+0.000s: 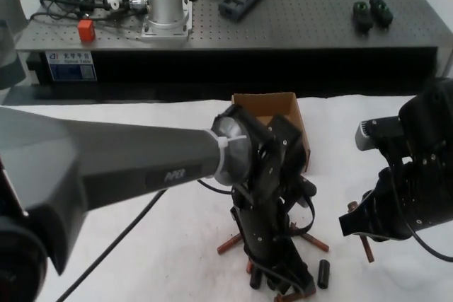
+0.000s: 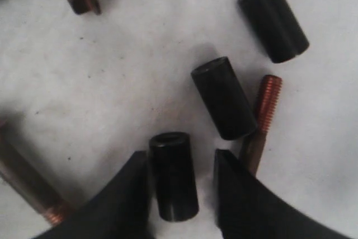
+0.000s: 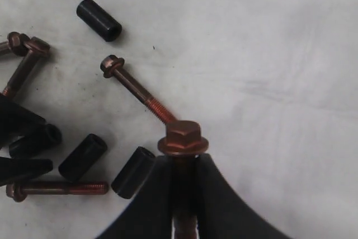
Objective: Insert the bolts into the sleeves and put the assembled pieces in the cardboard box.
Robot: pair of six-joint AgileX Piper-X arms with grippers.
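My left gripper (image 2: 182, 158) is low over the white cloth, open, with its jaws on either side of a black sleeve (image 2: 173, 177). The sleeve touches one finger (image 2: 131, 194), and a gap shows at the other. Two more sleeves (image 2: 224, 99) (image 2: 274, 20) and a copper bolt (image 2: 265, 110) lie just beyond. My right gripper (image 3: 183, 163) is shut on a copper bolt (image 3: 183, 138) whose hex head sticks out past the fingertips. In the high view the left gripper (image 1: 283, 281) stands in the pile of parts and the right gripper (image 1: 357, 221) is to its right. The cardboard box (image 1: 265, 107) is behind them.
Loose bolts (image 3: 137, 88) (image 3: 56, 187) and sleeves (image 3: 99, 19) (image 3: 83, 157) (image 3: 132, 172) are scattered on the cloth between the arms. Behind the box runs the dark edge of a perforated bench (image 1: 297, 26) with a metal post and cables.
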